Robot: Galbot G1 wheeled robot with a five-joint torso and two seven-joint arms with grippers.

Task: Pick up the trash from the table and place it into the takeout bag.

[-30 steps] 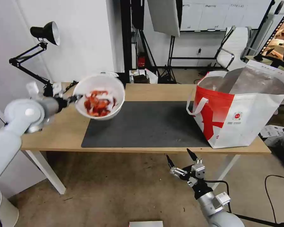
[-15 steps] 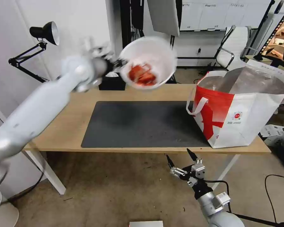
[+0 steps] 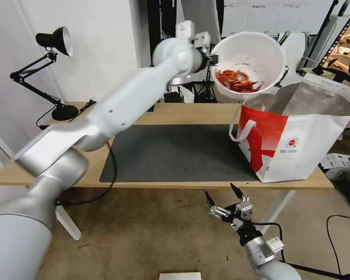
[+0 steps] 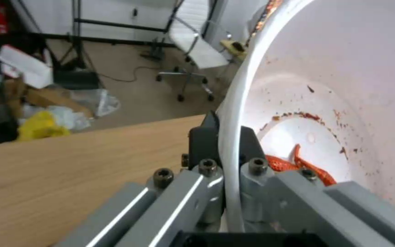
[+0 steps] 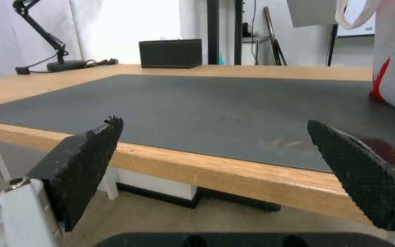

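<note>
Head view: the light-wood table carries a dark grey mat, bare across its middle, and the white-and-red takeout bag stands open at its right end. The left gripper holds the white bowl of red shells tilted above the bag's near-left rim. The right gripper is held level in front of the table's front edge.

Left wrist view: dark fingers clamp the bowl's thin smooth rim.

Right wrist view: textured pads spread wide apart, holding nothing, before the table's front edge.
</note>
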